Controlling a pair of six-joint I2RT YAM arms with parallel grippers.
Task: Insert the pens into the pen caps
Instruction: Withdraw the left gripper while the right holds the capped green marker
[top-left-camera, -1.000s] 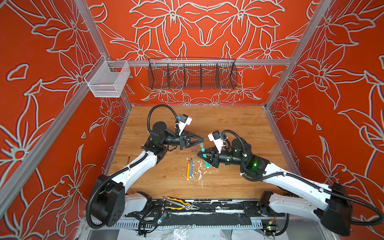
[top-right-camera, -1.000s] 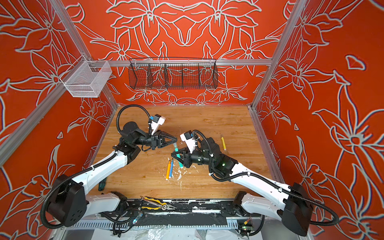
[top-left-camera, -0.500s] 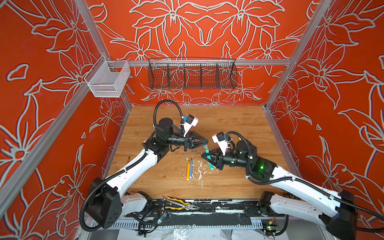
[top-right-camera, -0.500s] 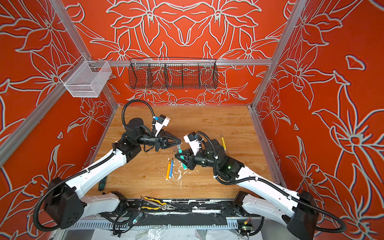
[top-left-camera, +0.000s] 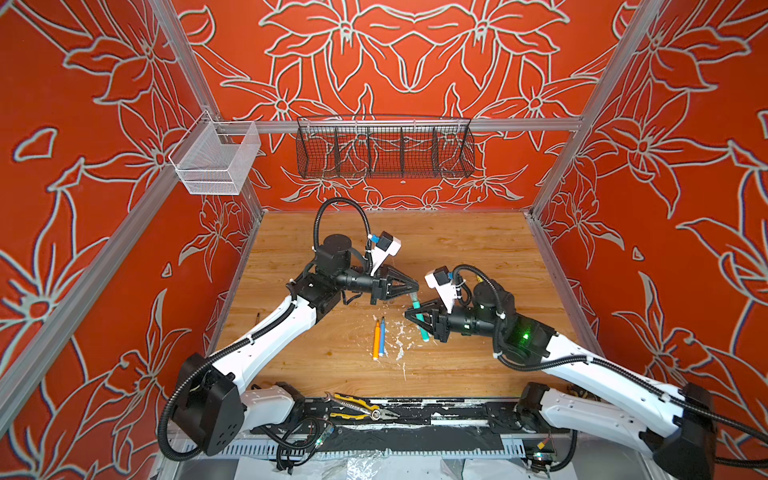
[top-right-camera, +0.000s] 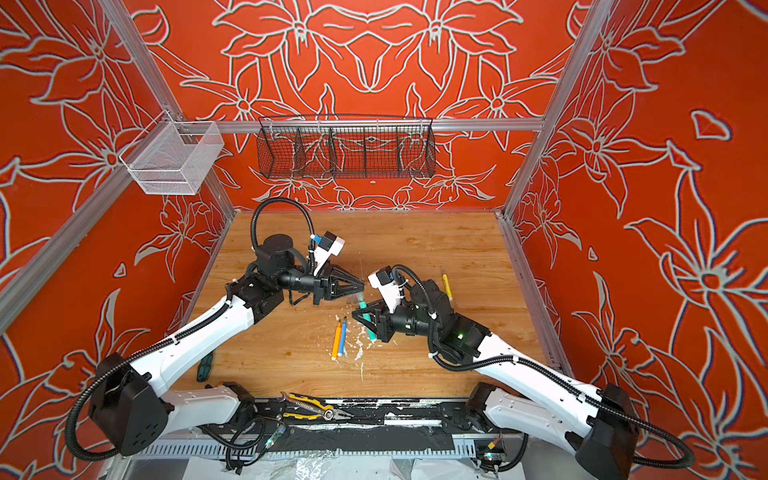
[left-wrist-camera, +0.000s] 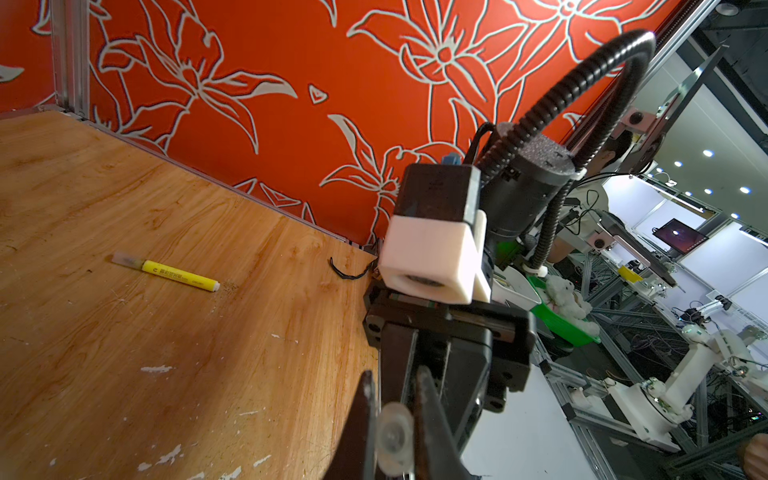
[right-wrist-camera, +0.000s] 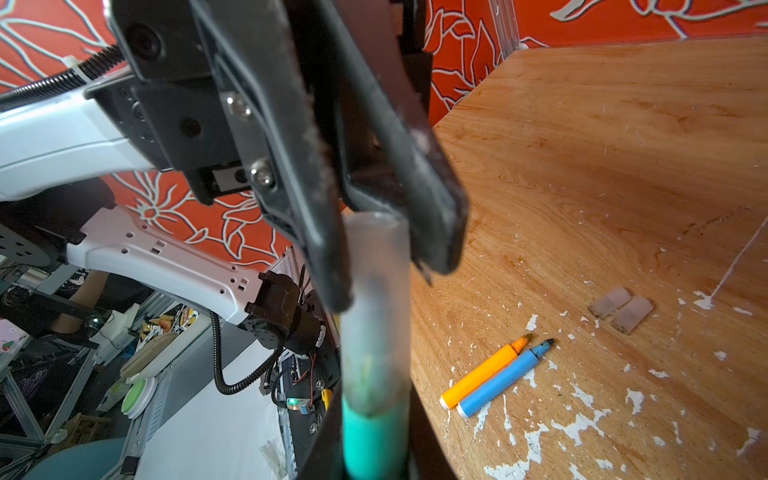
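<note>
Left side of the wooden table (top-left-camera: 457, 249): a dark green-handled screwdriver (top-right-camera: 204, 365) lies beside the left arm.

Centre: the orange pen (top-left-camera: 376, 341) and blue pen (top-left-camera: 382, 337) lie side by side, touching, uncapped, among white flecks (top-left-camera: 400, 353). In the right wrist view, two loose caps (right-wrist-camera: 621, 308) lie touching each other just past the tips of these pens.

Above the table, the left gripper (top-left-camera: 416, 286) is clamped on the closed end of a clear cap (right-wrist-camera: 376, 307). The cap's open end sits over the tip of the green pen (top-left-camera: 424, 332) – cap and barrel are in line.

The right gripper (top-left-camera: 412, 314) is closed around the green pen's barrel, holding it off the table.

Right side: the yellow pen (top-right-camera: 446, 286) lies alone, well apart, with a clear cap on one end.
</note>
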